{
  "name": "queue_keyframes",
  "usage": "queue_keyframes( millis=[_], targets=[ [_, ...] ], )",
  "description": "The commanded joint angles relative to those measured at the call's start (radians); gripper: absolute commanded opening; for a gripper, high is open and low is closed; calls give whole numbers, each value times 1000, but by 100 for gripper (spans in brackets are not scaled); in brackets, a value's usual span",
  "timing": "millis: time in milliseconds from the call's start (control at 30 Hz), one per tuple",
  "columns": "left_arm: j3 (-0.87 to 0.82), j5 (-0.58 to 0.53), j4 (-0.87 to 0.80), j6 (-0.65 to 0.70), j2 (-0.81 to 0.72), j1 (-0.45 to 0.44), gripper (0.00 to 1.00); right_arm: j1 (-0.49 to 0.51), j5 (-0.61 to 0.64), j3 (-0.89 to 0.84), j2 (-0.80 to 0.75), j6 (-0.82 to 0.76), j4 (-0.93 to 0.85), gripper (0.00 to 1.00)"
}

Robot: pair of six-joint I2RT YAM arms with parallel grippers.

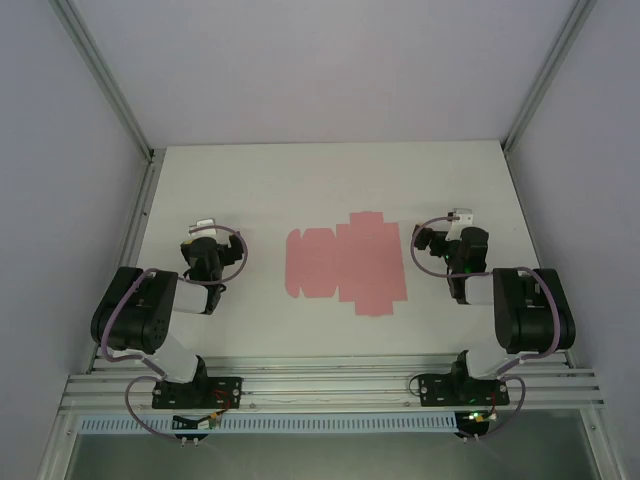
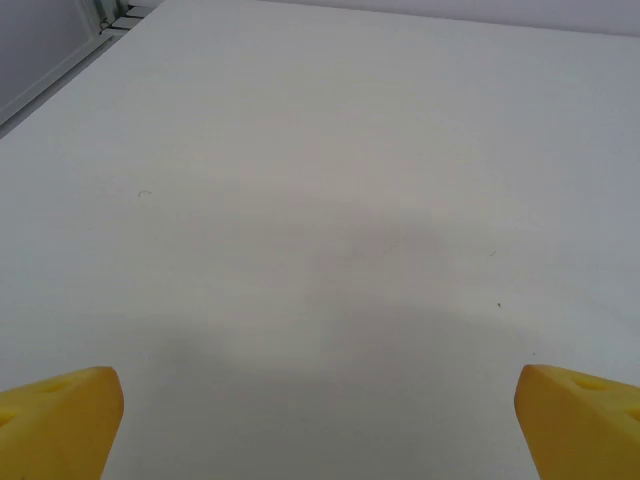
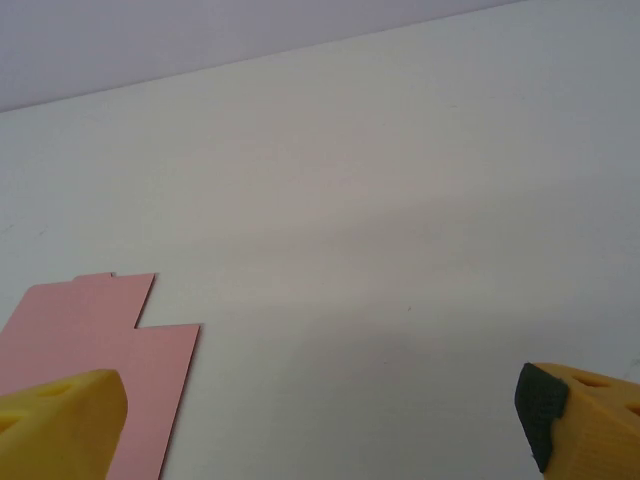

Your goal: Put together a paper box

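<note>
You have the paper box (image 1: 345, 263) as a flat pink die-cut sheet, unfolded, lying on the white table (image 1: 260, 180) about midway between the two arms. Its flaps stick out along the far and near edges.

Your left gripper (image 1: 203, 240) sits to the left of the sheet with a strip of bare table between them. In the left wrist view its yellow fingers (image 2: 60, 425) stand spread wide at the bottom corners, with nothing between them but table top (a faint grey shadow lies across it).

Your right gripper (image 1: 455, 235) is just beside the sheet's right edge, nearer to it than the left one is. In the right wrist view its jaws are likewise released and wide apart, and a stepped corner of the sheet (image 3: 100, 340) shows at lower left, partly behind the left finger (image 3: 60, 425). The other finger (image 3: 585, 425) carries a dark pad.

Around the work area you have pale enclosure walls (image 1: 320, 70), slanting metal frame posts (image 1: 100, 75), and the aluminium rail (image 1: 330, 385) holding both arm bases.
</note>
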Motion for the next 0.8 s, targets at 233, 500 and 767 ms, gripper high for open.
queue_keyframes(
  millis=[233, 500, 767],
  targets=[
    [20, 31, 8, 12, 1, 17, 100, 5, -22, 3, -3, 11, 9, 100],
    [20, 35, 8, 10, 1, 18, 100, 6, -22, 0, -3, 11, 11, 100],
    [44, 32, -61, 14, -34, 18, 100, 5, -23, 24, -73, 3, -80, 100]
  ],
)
